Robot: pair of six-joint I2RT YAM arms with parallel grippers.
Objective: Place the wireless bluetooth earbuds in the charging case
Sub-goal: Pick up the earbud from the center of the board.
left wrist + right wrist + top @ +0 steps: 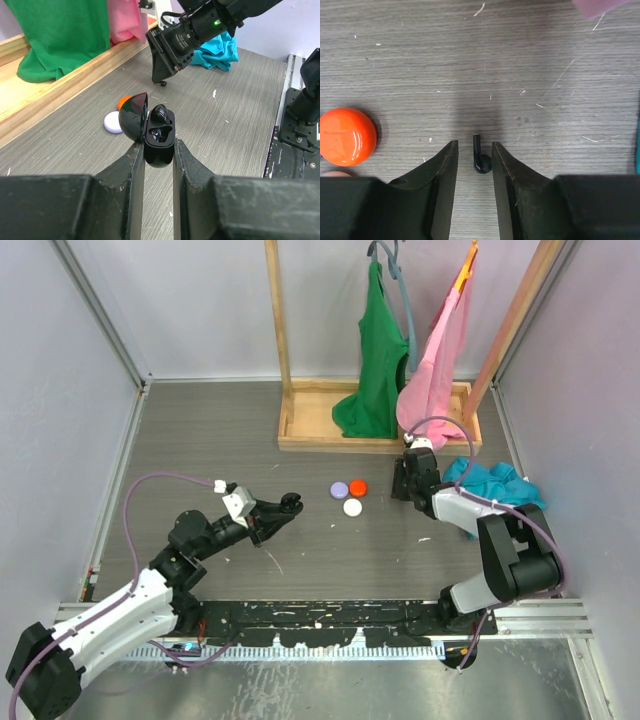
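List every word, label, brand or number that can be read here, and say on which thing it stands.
No text can be read in any view.
The black charging case, open in the left gripper: no brand shows.
The orange disc and the black earbud between the fingers of the right gripper: plain.
Only sign: a green light on the right arm.

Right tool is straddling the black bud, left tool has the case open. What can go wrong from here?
1. The black earbud lies off-centre between the fingers of the right tool, close against one. A pinch may flick or roll so small a piece away.
2. The left tool grips the charging case low on its rounded shell, so pressing a bud in might twist it or make it slip.
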